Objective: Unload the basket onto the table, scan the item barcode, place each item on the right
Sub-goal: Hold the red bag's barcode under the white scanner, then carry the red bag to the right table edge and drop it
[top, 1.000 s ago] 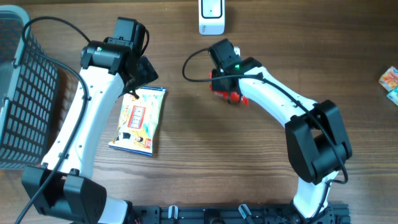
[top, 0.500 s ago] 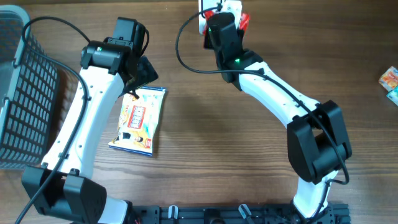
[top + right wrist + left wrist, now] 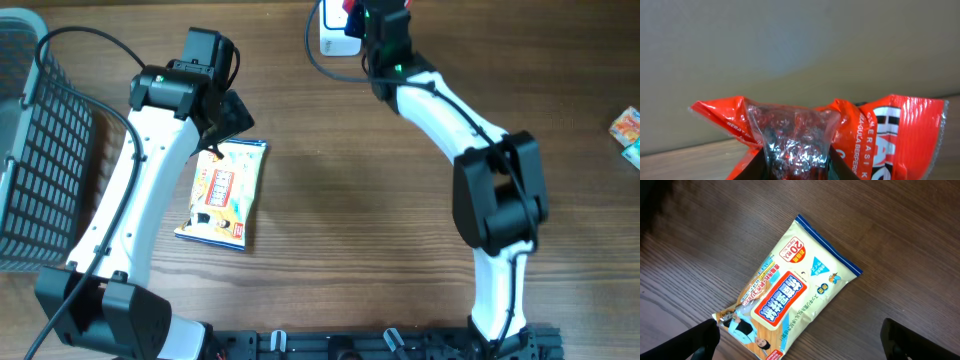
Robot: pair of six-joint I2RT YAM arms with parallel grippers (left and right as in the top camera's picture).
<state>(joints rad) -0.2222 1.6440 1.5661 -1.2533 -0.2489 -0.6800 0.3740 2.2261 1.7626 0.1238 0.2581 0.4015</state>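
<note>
Two arms, overhead: right gripper [image 3: 378, 10] held red packet [image 3: 351, 12] at white scanner [image 3: 335, 42], far edge of table [image 3: 340, 220]; left gripper [image 3: 228, 118] hung above wipes packet [image 3: 225, 190] | left wrist: we recorded jaws spread wide, wipes packet [image 3: 790, 290] flat on table, untouched | right wrist: we recorded narrow jaws pinching red packet [image 3: 880, 135] around its middle.

We see the left arm [image 3: 125, 210] and right arm [image 3: 450, 122] shelled white with black joints; black cables [image 3: 85, 31] trail off both (green light [image 3: 398, 69] at twelve o'clock).
</note>
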